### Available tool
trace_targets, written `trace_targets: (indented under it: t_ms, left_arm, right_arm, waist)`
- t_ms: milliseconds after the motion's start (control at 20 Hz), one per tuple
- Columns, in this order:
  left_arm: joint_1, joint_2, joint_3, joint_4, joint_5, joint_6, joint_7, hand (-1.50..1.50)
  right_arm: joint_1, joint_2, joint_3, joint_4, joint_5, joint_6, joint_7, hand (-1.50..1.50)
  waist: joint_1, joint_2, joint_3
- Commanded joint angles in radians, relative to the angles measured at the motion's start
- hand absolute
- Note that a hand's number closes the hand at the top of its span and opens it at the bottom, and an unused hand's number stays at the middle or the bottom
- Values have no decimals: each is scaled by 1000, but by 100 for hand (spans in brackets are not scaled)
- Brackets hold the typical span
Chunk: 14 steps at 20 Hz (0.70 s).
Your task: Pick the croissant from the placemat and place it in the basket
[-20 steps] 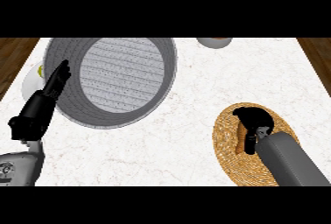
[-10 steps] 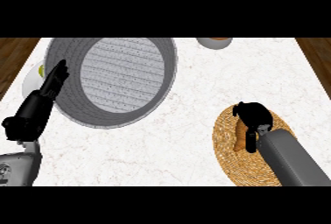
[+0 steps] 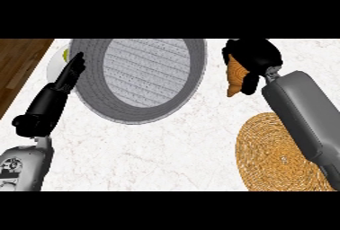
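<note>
Grey, gold and black on white marble

A ribbed grey basket (image 3: 139, 76) and a spiral-woven golden placemat (image 3: 279, 155) are seen; beside the basket, an orange-brown croissant (image 3: 234, 77) is held in the black right hand (image 3: 256, 56).

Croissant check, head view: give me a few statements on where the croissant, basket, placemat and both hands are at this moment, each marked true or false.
1. The right hand is curled round the croissant. True.
2. The croissant lies on the placemat. False: it is held up beside the basket, away from the placemat.
3. The croissant is already inside the basket. False: it is to the right of the basket's rim, in the hand.
4. The left hand is at the basket's left edge with straight fingers, holding nothing. True.
5. The placemat is grey. False: it is a woven golden-brown round; the basket is grey.
</note>
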Motion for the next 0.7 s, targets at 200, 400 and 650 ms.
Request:
trace_targets:
  t_ms: [200,400,650]
  left_arm:
    - [-30,-19,-18,9,-7,5,4,0]
    - [-20,-13,-19,24,-13,1,-5,0]
    - [-35,-12,-5,30,-20,16,23,0]
  right_arm:
    - [-211,47,-247,50,-260,-196,-322,150]
    - [-289,103,-363,111,-466,-96,-486,150]
    - [-482,91,-415,254,-542,23,-610,150]
  waist:
    - [8,11,5]
    - [-3,2,1]
    - [-27,-14,-4]
